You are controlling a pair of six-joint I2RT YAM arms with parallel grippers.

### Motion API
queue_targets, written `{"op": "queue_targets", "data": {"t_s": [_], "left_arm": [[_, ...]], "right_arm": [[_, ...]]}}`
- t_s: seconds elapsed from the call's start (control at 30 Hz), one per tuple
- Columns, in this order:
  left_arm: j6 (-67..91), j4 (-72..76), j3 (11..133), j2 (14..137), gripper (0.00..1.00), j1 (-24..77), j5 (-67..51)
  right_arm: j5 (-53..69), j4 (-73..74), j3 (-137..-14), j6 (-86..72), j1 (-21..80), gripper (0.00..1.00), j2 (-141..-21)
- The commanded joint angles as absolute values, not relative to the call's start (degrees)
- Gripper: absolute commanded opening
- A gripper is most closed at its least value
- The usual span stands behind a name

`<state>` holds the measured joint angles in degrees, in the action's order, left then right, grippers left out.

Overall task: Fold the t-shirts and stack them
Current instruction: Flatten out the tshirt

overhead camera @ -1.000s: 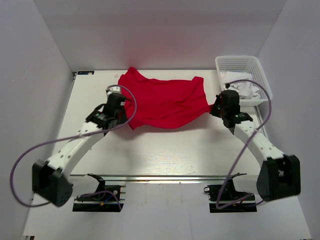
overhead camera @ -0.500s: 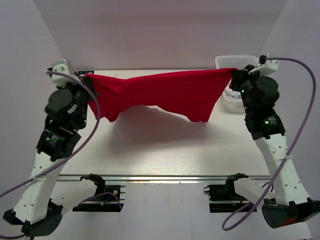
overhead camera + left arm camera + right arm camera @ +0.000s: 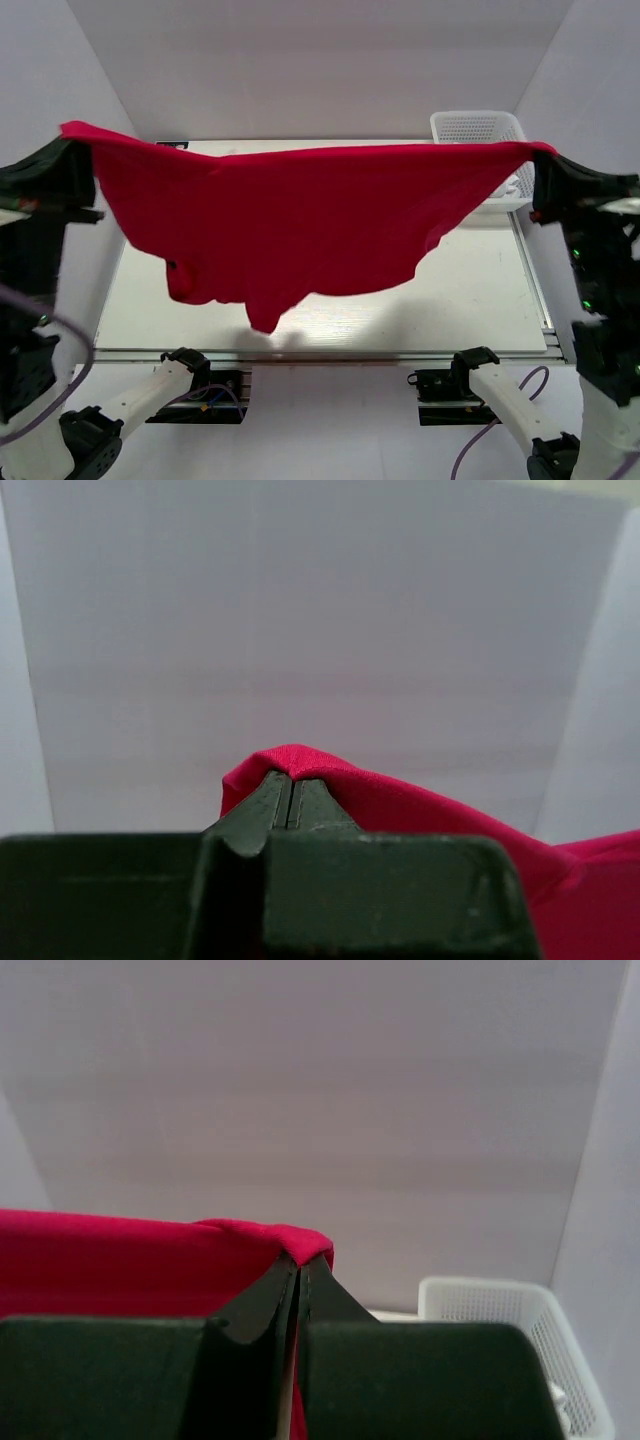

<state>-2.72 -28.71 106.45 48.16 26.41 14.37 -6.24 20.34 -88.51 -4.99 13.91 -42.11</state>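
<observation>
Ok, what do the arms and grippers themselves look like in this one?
Both arms have white links and black joint housings, each trailed by a thin purple cable. The left gripper and right gripper have dark, wedge-shaped fingers.

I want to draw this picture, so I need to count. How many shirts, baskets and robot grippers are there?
red t-shirt: 1
white mesh basket: 1
grippers: 2 (left gripper, right gripper, each pinching a corner of the shirt)
Total: 4
</observation>
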Motion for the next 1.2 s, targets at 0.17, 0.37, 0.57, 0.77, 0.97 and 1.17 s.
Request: {"op": "queue_targets", "data": {"t_s": [0.17,0.37,0.57,0.77,0.97,1.17], "left_arm": [[-7.8,-35.0,121.3,49.1,0.0,26.0,7.0],[-8.3,-33.7,115.5,47.3,0.0,26.0,5.7],[-8.9,-24.4,98.7,48.3,0.0,26.0,14.1],[-9.9,-12.8,82.0,59.5,0.0,25.8,22.5],[-7.2,-8.9,76.6,78.9,0.0,24.1,33.0],[-4.9,-5.4,84.2,102.3,0.0,19.2,29.0]], "right_arm": [[5.7,28.2,-96.6,-1.8,13.8,0.0,-33.8],[3.3,26.0,-89.3,-6.0,13.8,0.0,-29.6],[-9.7,21.1,-75.6,-11.2,13.9,0.0,-29.7],[-23.6,15.8,-61.7,-15.6,13.9,0.0,-38.9],[-26.3,3.0,-51.2,-14.3,13.6,0.0,-57.0],[-29.4,1.0,-59.4,-13.8,12.0,0.0,-83.1]]}}
